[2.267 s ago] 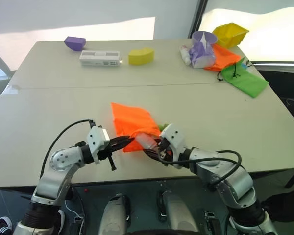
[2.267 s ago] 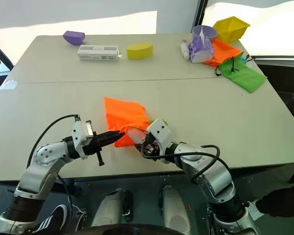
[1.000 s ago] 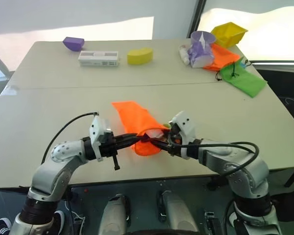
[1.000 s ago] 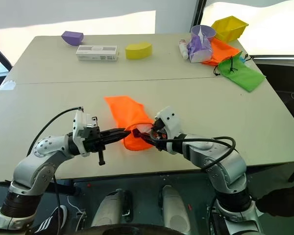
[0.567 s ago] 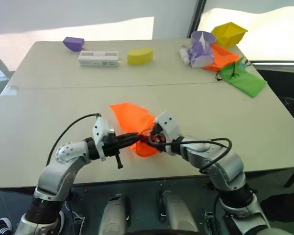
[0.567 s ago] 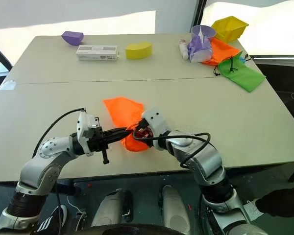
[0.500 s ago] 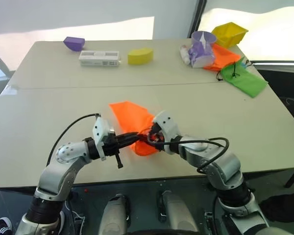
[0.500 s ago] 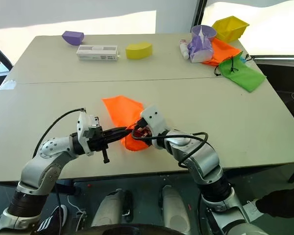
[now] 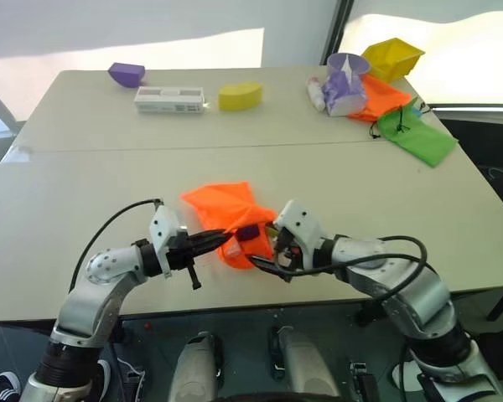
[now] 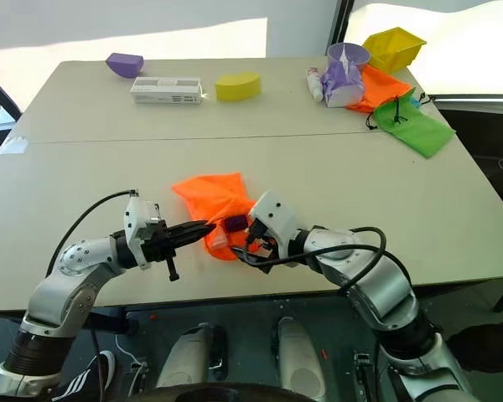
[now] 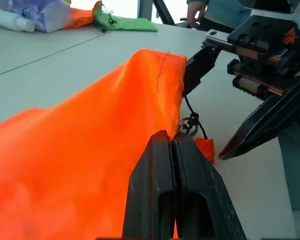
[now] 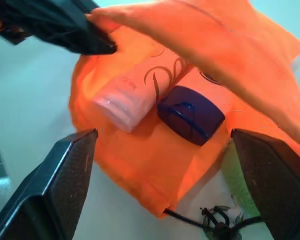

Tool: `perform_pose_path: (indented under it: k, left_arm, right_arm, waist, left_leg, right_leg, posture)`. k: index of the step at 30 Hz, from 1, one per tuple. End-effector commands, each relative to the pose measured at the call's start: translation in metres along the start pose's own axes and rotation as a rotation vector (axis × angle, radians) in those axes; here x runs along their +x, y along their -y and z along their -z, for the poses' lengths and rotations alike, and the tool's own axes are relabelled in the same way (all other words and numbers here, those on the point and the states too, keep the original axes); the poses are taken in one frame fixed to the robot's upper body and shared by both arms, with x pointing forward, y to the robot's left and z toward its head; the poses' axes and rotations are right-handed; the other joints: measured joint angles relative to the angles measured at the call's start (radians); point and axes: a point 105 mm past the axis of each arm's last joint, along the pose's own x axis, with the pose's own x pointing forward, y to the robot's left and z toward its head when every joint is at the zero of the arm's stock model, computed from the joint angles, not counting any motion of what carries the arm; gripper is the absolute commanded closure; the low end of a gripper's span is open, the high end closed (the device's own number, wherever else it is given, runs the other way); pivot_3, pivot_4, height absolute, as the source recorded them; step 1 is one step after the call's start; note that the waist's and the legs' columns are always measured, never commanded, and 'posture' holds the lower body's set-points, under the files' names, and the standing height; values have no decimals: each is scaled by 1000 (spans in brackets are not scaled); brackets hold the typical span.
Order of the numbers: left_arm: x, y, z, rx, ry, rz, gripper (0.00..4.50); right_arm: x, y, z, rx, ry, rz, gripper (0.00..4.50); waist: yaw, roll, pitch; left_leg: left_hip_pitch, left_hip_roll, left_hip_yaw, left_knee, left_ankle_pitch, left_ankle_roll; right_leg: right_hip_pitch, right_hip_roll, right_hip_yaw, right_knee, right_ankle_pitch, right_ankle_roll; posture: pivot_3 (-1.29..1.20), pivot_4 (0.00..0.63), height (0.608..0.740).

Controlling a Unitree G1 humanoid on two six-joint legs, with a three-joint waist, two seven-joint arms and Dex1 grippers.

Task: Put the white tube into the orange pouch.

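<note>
The orange pouch (image 9: 222, 211) lies bunched near the table's front edge, its mouth held up. My left gripper (image 11: 172, 137) is shut on the upper edge of that mouth. The white tube (image 12: 132, 92) lies inside the open mouth, cap end toward the opening, with a dark purple piece (image 12: 191, 113) beside it. My right gripper (image 9: 272, 255) stands open just in front of the mouth, apart from the tube, holding nothing. The black cord (image 12: 210, 220) trails out below the pouch, and a green patch (image 12: 236, 181) shows next to it.
At the back stand a purple block (image 9: 128, 74), a flat white box (image 9: 169, 100) and a yellow block (image 9: 241, 95). The back right holds a white-and-pink bottle (image 9: 317, 92), a purple cup (image 9: 345, 82), a darker orange pouch (image 9: 386, 96), a green pouch (image 9: 419, 136) and a yellow bin (image 9: 392, 57).
My right gripper has opened and drawn back out of the pouch mouth, leaving the tube inside. The pouch has bunched up and shifted a little left with my left gripper.
</note>
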Motion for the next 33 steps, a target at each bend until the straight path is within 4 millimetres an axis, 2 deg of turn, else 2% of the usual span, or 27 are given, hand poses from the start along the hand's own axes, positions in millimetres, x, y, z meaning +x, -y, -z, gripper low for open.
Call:
perform_pose_path:
  k: [1,5,7,10,12,15,18,22,31,33]
  left_arm:
    - [-12,0,-7,8,8,29,4500]
    - [-28,7,0,-36,-54,84,4500]
    - [-33,11,3,-45,-75,103,4500]
    - [-36,14,7,-49,-93,116,4500]
    - [-38,15,7,-54,-95,116,4500]
    - [-44,15,15,-52,-128,109,4500]
    - [-49,14,20,-44,-148,97,4500]
    - [-50,12,20,-32,-147,83,4500]
    - [-53,19,22,-53,-151,81,4500]
    - [-54,18,23,-52,-152,77,4500]
  right_arm:
    - [-24,-7,-9,-59,57,-63,51]
    - [-48,21,-13,-7,101,2,51]
    - [-53,36,-13,16,119,56,51]
    - [-57,47,-11,26,142,78,51]
    - [-57,58,-1,29,109,118,51]
    - [-43,73,9,46,107,207,51]
    - [-21,74,8,90,139,236,51]
    - [-5,68,16,97,100,216,51]
    - [5,68,31,163,55,214,51]
    - [7,66,29,154,55,201,571]
  waist:
    - [1,0,0]
    - [-3,0,0]
    - [-2,0,0]
    - [1,0,0]
    - [2,0,0]
    - [-3,0,0]
    - [-8,0,0]
    - [2,1,1]
    - [-1,1,1]
    - [-1,1,1]
  left_leg:
    - [0,0,0,0,0,0]
    - [0,0,0,0,0,0]
    - [0,0,1,0,0,0]
    - [0,0,0,0,0,0]
    - [0,0,0,0,0,0]
    - [-1,0,0,0,0,0]
    - [-1,0,1,-1,0,0]
    - [-2,1,0,-1,0,0]
    - [-3,1,1,-1,0,0]
    - [-3,1,1,-1,0,0]
  right_leg:
    - [0,0,0,0,0,0]
    - [0,0,0,-1,0,0]
    - [0,0,0,-1,0,0]
    - [0,-1,0,-1,0,0]
    - [0,-1,0,-2,0,0]
    - [0,-1,0,-3,0,0]
    - [-1,-1,1,-3,0,0]
    - [-3,0,0,-1,0,0]
    - [-2,-3,0,-3,0,0]
    - [-2,-2,0,-3,0,0]
  posture:
    - [0,150,740]
    - [0,150,740]
    - [0,150,740]
    - [0,150,740]
    - [0,150,740]
    - [0,150,740]
    - [0,150,740]
    - [0,150,740]
    - [0,150,740]
    - [0,150,740]
